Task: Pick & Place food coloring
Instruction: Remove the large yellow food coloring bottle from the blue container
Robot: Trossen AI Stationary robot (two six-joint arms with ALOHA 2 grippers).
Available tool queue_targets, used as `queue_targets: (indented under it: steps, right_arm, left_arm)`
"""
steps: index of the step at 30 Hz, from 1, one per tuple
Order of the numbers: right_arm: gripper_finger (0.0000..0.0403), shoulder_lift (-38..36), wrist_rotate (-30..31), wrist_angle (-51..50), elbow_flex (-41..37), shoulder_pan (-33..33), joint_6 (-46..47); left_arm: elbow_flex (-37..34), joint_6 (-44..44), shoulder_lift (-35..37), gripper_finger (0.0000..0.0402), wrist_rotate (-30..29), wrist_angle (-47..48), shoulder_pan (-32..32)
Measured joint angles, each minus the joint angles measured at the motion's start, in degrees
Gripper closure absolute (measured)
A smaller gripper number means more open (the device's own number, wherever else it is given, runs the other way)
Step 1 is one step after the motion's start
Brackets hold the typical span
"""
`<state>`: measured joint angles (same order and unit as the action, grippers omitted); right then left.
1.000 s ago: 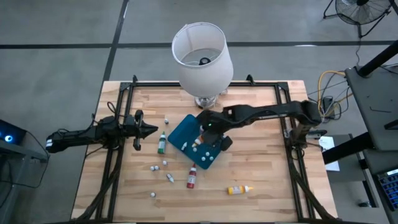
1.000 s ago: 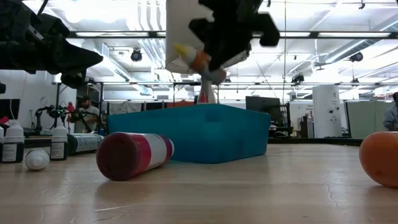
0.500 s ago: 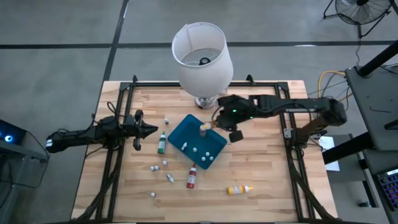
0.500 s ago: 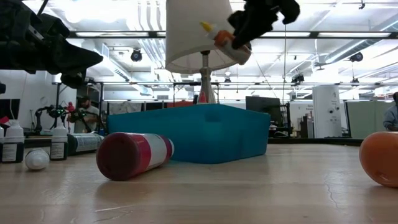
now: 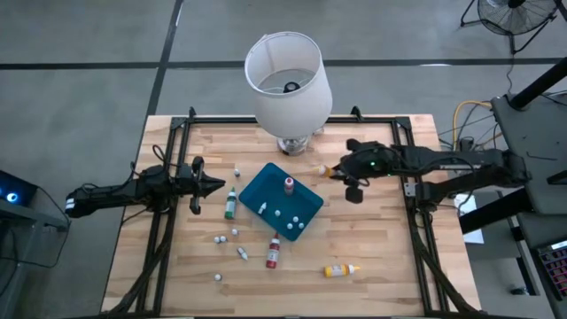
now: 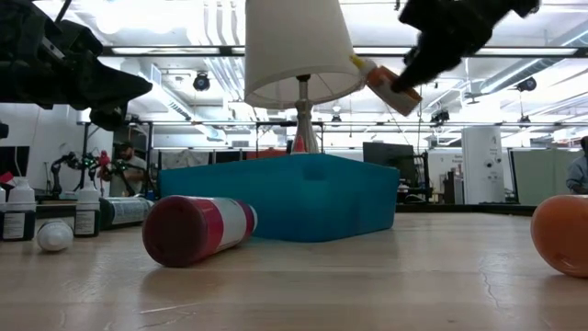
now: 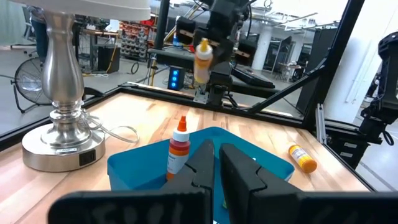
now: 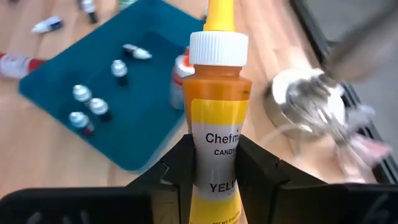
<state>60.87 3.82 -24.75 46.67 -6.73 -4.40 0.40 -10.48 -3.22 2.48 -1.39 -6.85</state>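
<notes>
Surface (image 5: 381, 257): a wooden top carries everything; your two arms reach in from 9 and 3 o'clock.
Lamp (image 5: 288, 75): it stands at 12 o'clock. Your right arm hovers just beside its base, so a careless swing could knock it over.
Tray (image 5: 266, 190): teal, at the centre, holding small vials and one upright orange bottle (image 5: 288, 184). A low pass over it could tip that bottle.
Right claw (image 5: 337, 170): at 2 o'clock, raised off the surface, clamped round the yellow food coloring bottle (image 8: 219, 134). It holds the label low on the body; the bottle could pivot or slip if you move fast.
Left claw (image 5: 217, 185): fully closed, empty, parked at 9 o'clock.
Loose bottles: green bottle (image 5: 230, 204) just beside the left claw, red bottle (image 5: 273, 252) at 6 o'clock, a yellow one (image 5: 339, 269) at 5 o'clock. All lie flat and would probably roll if bumped.
</notes>
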Motion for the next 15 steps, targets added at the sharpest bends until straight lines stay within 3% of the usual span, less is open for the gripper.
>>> queue_targets:
  steps: [6,15]
  right_arm:
    - [0.0314,-7.8,3.9,4.2,-6.4,-1.4,5.9]
    - [0.0314,-13.2,11.5,6.9,-11.2,-2.8,11.1]
  left_arm:
    - [0.0,0.0,0.0,0.0402,0.0,0.0,0.0]
    - [0.0,0.0,0.0,0.0402,0.0,0.0,0.0]
